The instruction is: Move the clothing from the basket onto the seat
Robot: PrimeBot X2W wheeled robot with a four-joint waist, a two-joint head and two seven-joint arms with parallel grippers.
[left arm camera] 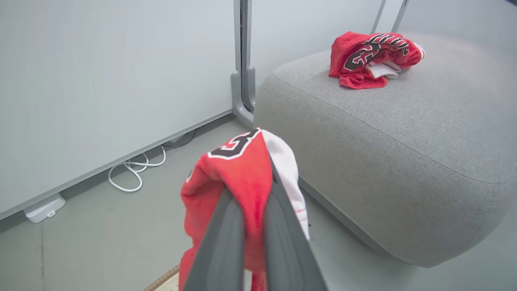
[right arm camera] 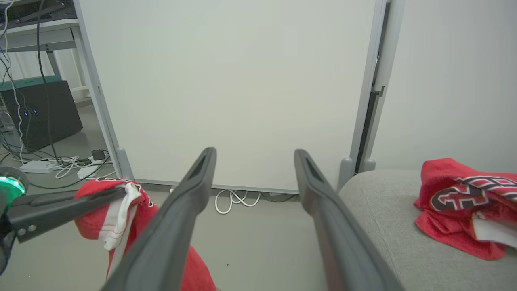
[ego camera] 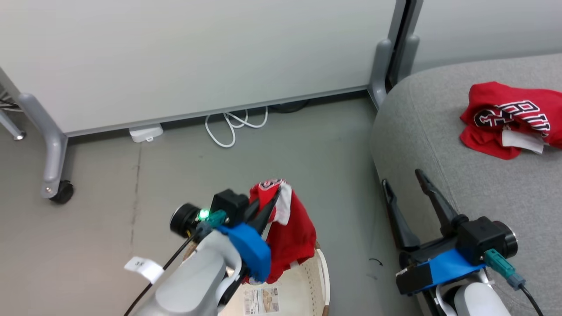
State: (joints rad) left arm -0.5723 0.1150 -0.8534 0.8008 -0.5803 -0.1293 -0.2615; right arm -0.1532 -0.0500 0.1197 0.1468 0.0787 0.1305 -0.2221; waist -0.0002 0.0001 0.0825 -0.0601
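The left gripper (ego camera: 274, 197) is clamped on a red garment (ego camera: 292, 232), its two fingers pressed together over a bunched fold near the number and white trim. The cloth hangs down from that pinch, so its long axis runs roughly vertical, with the lower end over the basket (ego camera: 322, 267); whether it touches the basket's inside cannot be told. From this gripper the seat (ego camera: 439, 131) lies to the robot's right, across a strip of bare floor (ego camera: 342, 175), and its top appears to sit near the height of the pinch. The carry therefore looks like a sideways sweep to the right. The other red garment (ego camera: 509, 118) already lies on the seat, well in from its rounded edge. The right gripper (ego camera: 402, 176) hangs just beside that edge, nearer the seat, fingers spread wide and empty.
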